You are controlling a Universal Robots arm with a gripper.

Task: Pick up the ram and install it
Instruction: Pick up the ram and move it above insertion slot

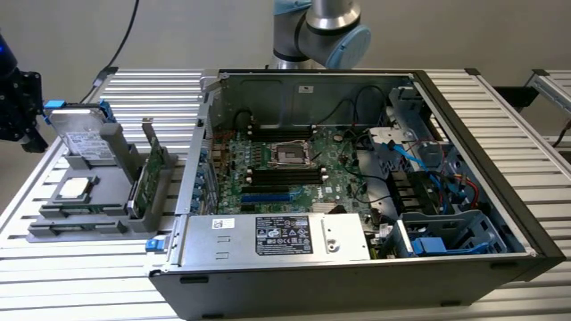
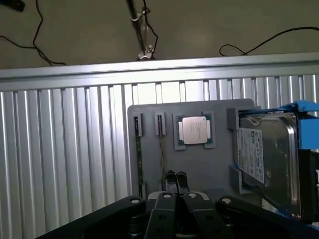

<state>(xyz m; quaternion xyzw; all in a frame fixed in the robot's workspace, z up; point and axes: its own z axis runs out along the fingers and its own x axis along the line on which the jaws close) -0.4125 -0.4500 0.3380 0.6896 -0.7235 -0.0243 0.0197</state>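
Observation:
The ram point(image 2: 140, 167) stands on edge, a thin green strip in a slot of the grey holder point(image 2: 214, 169), left of the CPU chip point(image 2: 195, 129). A second thin stick point(image 2: 162, 154) fills the neighbouring slot. My gripper point(image 2: 176, 176) hangs above the holder's near side, a short way from both sticks. It is shut, its dark fingertips point(image 2: 171, 175) close together with nothing held. The holder point(image 1: 53, 231) sits on the table at the exterior view's left, beside the open computer case point(image 1: 499, 194). Black memory slots point(image 1: 283, 175) lie near the motherboard's CPU socket point(image 1: 292, 153).
A silver hard drive with blue rails point(image 2: 271, 159) leans at the holder's end point(image 1: 80, 137). A green expansion card with a metal bracket point(image 1: 154, 167) stands at the holder's case side. A dark device point(image 1: 18, 100) sits at the exterior view's left edge. Cables cross the case interior point(image 1: 392, 144).

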